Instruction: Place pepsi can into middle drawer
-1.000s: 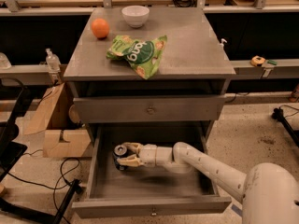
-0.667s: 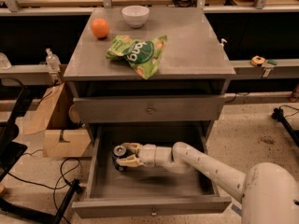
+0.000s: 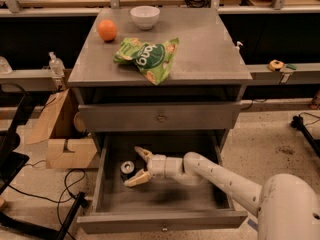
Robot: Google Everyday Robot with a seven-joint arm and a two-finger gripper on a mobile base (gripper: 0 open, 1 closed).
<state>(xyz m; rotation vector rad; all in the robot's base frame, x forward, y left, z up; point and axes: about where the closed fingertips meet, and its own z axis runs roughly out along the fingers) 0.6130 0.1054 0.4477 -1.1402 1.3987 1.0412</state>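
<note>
The middle drawer (image 3: 161,223) is pulled out from the grey cabinet, its plain box open to view from above. The pepsi can (image 3: 127,168) stands upright on the drawer floor, in the left half, silver top facing up. The white arm (image 3: 220,176) reaches in from the lower right, and its claw (image 3: 139,166) sits low inside the drawer just to the right of the can. The claw is spread wide: one finger (image 3: 142,153) angles past the far side of the can and the other lies toward the near side, so the can stands at the mouth of the opening and is not clamped. Whether either fingertip touches the can I cannot tell.

The drawer above (image 3: 160,116) is closed. On the bench (image 3: 210,49) lie an orange (image 3: 107,30) at the back left, a white bowl (image 3: 145,16) just beside it, and a green chip bag (image 3: 148,58) near the front.
</note>
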